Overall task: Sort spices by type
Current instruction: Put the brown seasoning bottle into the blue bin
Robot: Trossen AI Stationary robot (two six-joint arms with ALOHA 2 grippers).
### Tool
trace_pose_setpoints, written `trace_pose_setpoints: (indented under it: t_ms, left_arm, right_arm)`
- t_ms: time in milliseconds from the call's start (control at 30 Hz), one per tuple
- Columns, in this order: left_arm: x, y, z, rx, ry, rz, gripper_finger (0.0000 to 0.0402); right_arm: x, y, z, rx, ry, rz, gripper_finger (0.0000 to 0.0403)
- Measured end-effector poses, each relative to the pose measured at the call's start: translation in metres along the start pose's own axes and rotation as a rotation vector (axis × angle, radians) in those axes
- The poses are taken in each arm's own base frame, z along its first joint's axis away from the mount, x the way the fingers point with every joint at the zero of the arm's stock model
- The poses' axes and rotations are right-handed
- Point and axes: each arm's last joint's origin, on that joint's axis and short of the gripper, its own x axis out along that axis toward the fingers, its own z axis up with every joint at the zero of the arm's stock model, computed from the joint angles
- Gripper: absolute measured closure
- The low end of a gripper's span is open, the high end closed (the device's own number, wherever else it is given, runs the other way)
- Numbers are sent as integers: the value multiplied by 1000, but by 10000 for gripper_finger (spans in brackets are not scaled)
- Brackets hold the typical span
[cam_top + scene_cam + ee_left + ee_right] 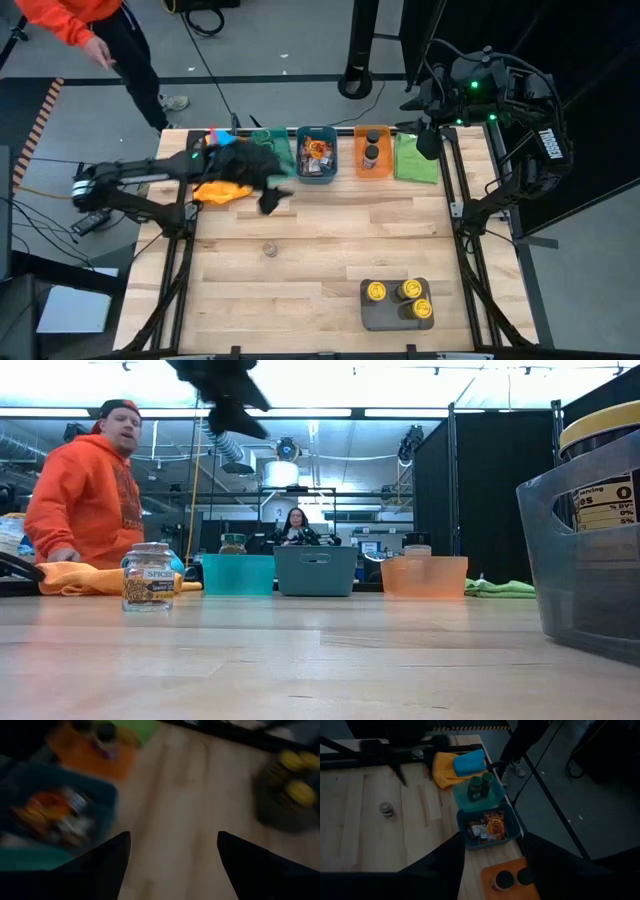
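Observation:
A lone glass spice jar [269, 248] [148, 576] [386, 809] stands upright on the wood near the table's middle. Three yellow-lidded jars [399, 294] stand in a grey tray [378, 318] near the front edge. Orange and brown packets [318, 152] lie in the blue-grey bin. Two dark-lidded jars [371, 147] sit in the orange bin. Two green-lidded jars [480, 786] sit in the teal bin. My left gripper [270, 200] [172, 855] hangs open in the air in front of the teal bin, holding nothing. My right gripper [492, 865] is half open, raised over the far right corner.
Teal bin [238, 574], blue-grey bin [315, 571] and orange bin [424, 576] line the far edge, with a green cloth [415, 160] to their right. Yellow cloth [222, 190] and blue cloth [469, 762] lie far left. A person in an orange hoodie [85, 500] stands beyond the far left corner.

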Motion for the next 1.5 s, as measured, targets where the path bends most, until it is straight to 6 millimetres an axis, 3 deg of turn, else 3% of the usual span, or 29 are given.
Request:
trace_pose_setpoints:
  t_ms: [200, 333, 600, 967, 1133, 1500]
  left_arm:
    - [-16, -33, -68, 15, 31, -131, 98]
    - [-6, -46, -106, 6, -21, -162, 99]
    - [19, -56, -161, -38, -38, -151, 99]
    - [33, -75, -188, 15, 26, -137, 104]
    - [44, -78, -198, 62, 56, -44, 109]
    - [69, -87, -212, 79, 77, -31, 111]
  right_arm:
    - [0, 0, 0, 0, 0, 0, 196]
    - [0, 0, 1, 1, -10, -1, 195]
    - [0, 0, 2, 31, -25, -3, 196]
    - [0, 0, 2, 63, -25, -2, 196]
    - [0, 0, 2, 65, -25, -2, 194]
    - [0, 0, 2, 65, -26, -3, 194]
